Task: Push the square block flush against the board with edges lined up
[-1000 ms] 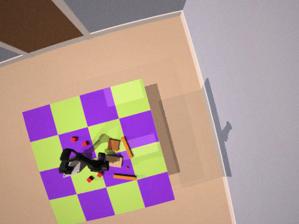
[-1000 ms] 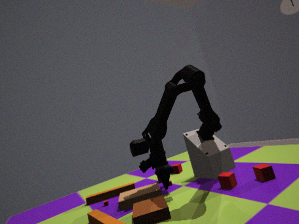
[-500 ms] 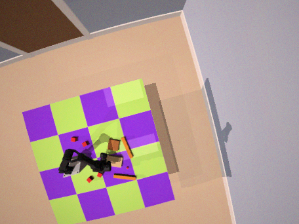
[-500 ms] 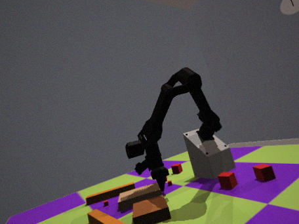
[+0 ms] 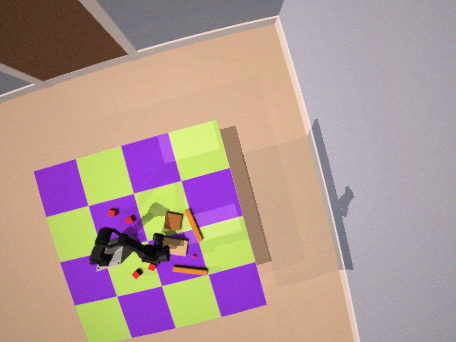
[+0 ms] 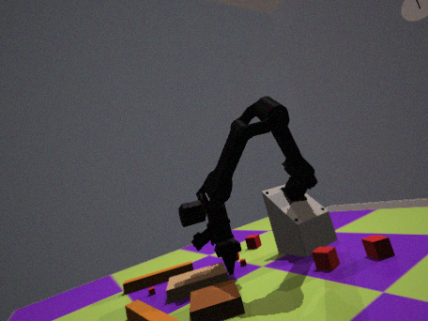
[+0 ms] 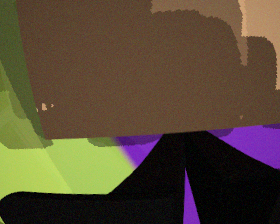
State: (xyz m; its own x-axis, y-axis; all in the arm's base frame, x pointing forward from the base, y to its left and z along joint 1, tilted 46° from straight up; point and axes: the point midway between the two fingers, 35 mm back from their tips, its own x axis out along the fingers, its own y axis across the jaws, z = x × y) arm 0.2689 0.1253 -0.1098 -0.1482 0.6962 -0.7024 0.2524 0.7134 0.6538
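- A purple and green checkered mat covers the floor.
- The gripper, jaws closed on nothing, touches the tan board beside the brown block.

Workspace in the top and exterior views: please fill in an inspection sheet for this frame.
Surface: purple and green checkered mat on a tan floor.
Job's things: brown square block; which board is meant, the tan one or one of the two orange bars, is unclear, the block not flush with the tan one.
Clutter: red cubes.
Grippers: gripper with jaws shut on nothing, tip low beside the tan board.
Cables: nothing seen.
Surroundings: grey arm pedestal, grey walls.
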